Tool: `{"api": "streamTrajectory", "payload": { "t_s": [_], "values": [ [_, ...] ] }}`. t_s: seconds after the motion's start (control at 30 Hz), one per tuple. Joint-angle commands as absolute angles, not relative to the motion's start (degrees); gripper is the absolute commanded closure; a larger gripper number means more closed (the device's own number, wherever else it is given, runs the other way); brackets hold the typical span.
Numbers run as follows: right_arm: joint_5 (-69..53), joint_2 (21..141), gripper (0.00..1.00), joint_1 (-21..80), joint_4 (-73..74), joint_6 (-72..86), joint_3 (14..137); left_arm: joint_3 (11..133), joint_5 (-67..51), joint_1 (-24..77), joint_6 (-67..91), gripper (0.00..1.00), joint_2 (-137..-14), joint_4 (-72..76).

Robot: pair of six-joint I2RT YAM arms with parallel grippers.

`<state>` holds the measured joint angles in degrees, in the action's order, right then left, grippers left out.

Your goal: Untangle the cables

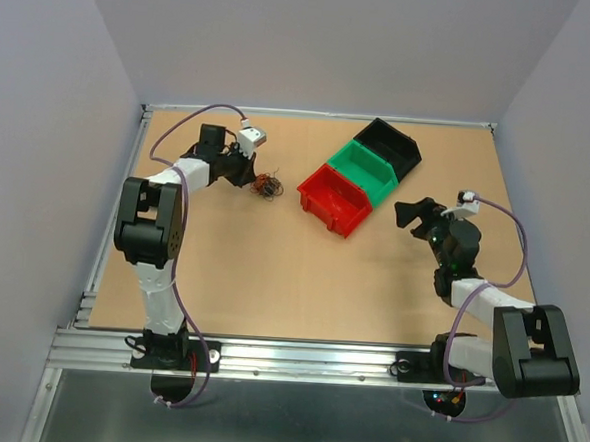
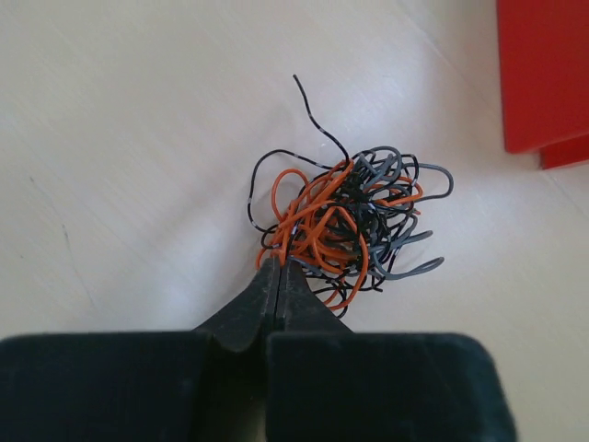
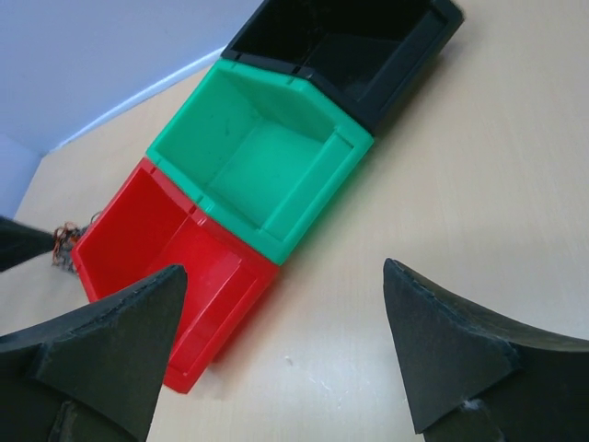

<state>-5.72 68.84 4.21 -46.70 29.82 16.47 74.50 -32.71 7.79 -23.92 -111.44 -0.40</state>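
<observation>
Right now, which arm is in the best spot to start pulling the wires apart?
Left. The left tool is shut, with its tips right at the edge of the wires. The right tool hangs open, far off by the red bin, holding nothing.

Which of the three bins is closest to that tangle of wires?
The red bin, at the row's end toward the wires; the green bin is middle, the black bin farthest.
</observation>
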Motion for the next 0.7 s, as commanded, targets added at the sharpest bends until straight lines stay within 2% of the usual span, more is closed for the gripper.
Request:
{"api": "streamTrajectory", "payload": {
  "t_s": [0.0, 0.2, 0.33, 0.5, 0.67],
  "values": [
    [-15.98, 70.75, 0.09, 5.53, -48.25, 29.18, 22.05, 75.95, -35.33, 8.44, -25.39, 1.00, -108.91, -1.50],
    [-19.77, 75.93, 0.15, 16.07, -48.08, 22.07, 26.80, 68.04, -45.08, 10.02, -32.24, 1.00, -100.20, -3.77],
    [-21.53, 78.56, 0.17, 25.11, -47.81, 16.98, 30.31, 64.87, -51.31, 10.99, -41.91, 1.00, -96.34, -11.59],
    [-24.43, 83.58, 0.26, 32.51, -46.15, 13.54, 35.50, 61.53, -55.37, 11.16, -50.88, 1.00, -92.03, -16.87],
    [-22.69, 89.64, 0.26, 39.62, -45.35, 9.15, 40.33, 61.08, -59.31, 11.25, -56.85, 1.00, -90.88, -22.66]
  ]
}}
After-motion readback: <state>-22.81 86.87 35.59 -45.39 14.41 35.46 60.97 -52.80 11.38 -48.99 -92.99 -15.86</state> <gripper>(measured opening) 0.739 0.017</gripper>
